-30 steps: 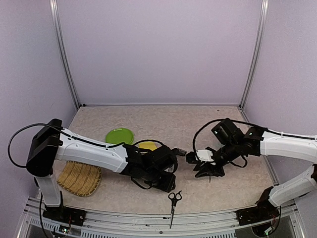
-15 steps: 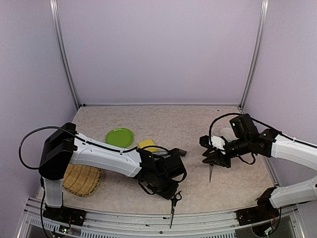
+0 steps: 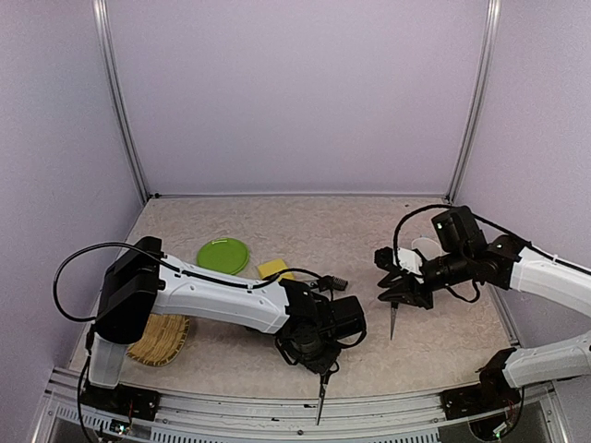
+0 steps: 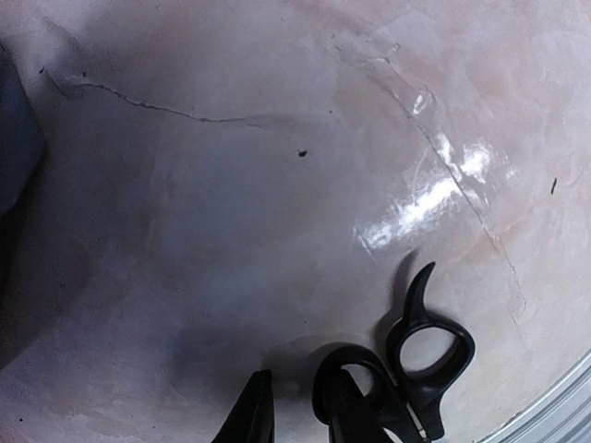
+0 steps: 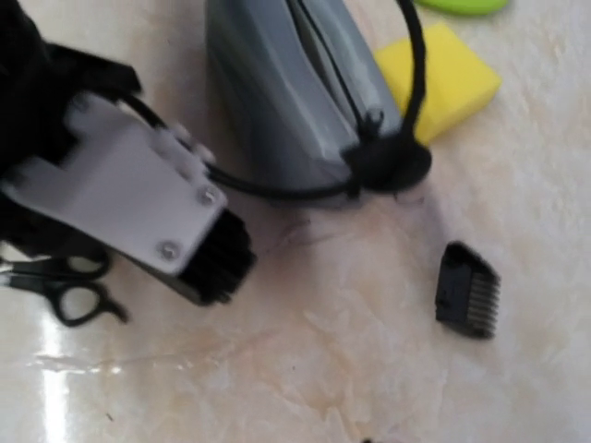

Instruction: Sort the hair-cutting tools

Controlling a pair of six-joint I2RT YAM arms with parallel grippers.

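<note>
Hanging over the right side of the table (image 3: 305, 221), the right gripper (image 3: 395, 297) is part open and empty, above a pair of scissors (image 3: 393, 323). They're lying on the table, with the silver blade pointing to the near edge. The left arm is stretched across to the middle of the near edge, and the left gripper (image 3: 325, 367) sits low right over the other scissors (image 3: 321, 395). Those lie flat with the blade aimed at the front rail and the handles tucked under the gripper. In the left wrist view you get the black handle loops (image 4: 420, 360) at the bottom right, and one black finger (image 4: 254, 415) just beside them, not touching as far as I can see. The other finger is out of shot, so honestly I can't tell if that gripper is spread or closed. From the right wrist cam, the guard (image 5: 468, 289) lies on its own on the table, near the pouch (image 5: 286, 92) but apart from it. The sponge (image 5: 443, 78) is right next to the pouch on its far side, and the plate (image 5: 462, 5) is just past that at the frame edge. Over on the near left there's a basket (image 3: 157, 337), partly under the left arm.
</note>
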